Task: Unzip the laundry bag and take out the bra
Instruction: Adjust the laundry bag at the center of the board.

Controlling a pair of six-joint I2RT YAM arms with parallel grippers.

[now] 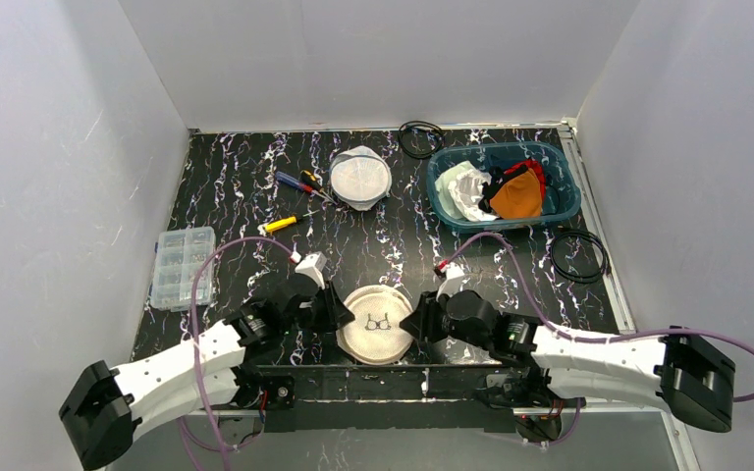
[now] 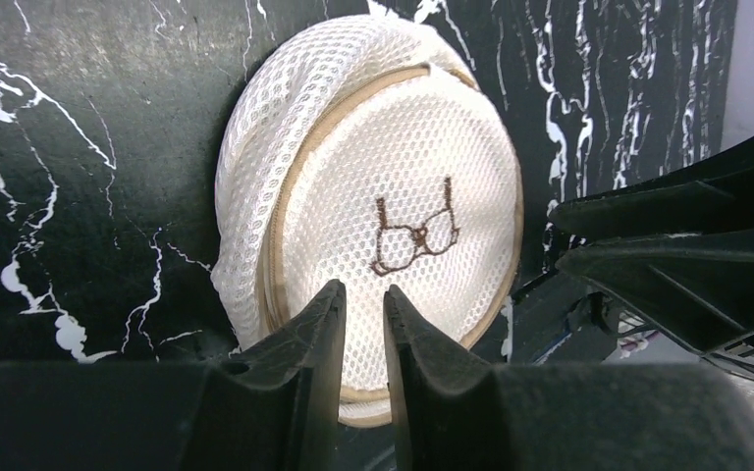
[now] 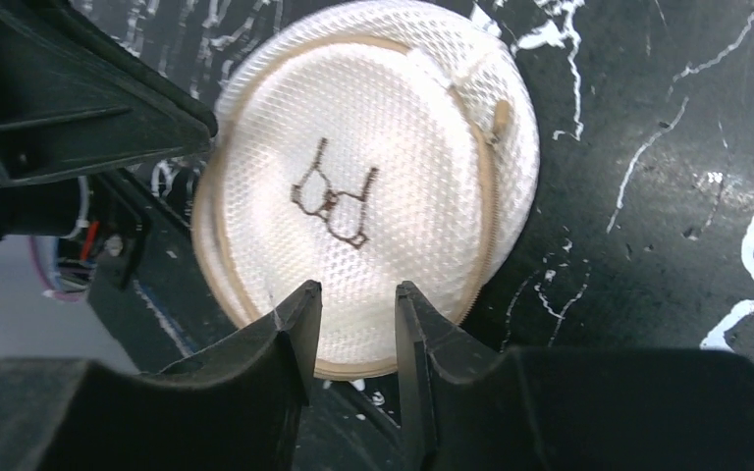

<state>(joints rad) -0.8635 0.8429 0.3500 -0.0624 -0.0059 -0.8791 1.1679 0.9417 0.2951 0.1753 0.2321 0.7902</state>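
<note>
The laundry bag (image 1: 377, 322) is a round white mesh pouch with a tan zipper rim and a brown bra drawing, lying flat near the table's front edge. The bra itself is hidden. My left gripper (image 1: 339, 312) sits at the bag's left edge and my right gripper (image 1: 414, 319) at its right edge. In the left wrist view the bag (image 2: 393, 196) lies just beyond my left gripper (image 2: 363, 294), whose jaws stand a narrow gap apart with nothing between them. In the right wrist view my right gripper (image 3: 356, 291) is open wider over the bag's (image 3: 353, 186) rim. The zipper pull (image 3: 500, 116) rests at the far right rim.
A second mesh bag (image 1: 360, 177) lies further back, with screwdrivers (image 1: 299, 182) and a yellow tool (image 1: 283, 224) to its left. A teal basket (image 1: 562, 167) of clothes stands back right. A clear organizer box (image 1: 183, 267) sits at left. Black cable loops (image 1: 421, 137) (image 1: 578, 257) lie near the basket.
</note>
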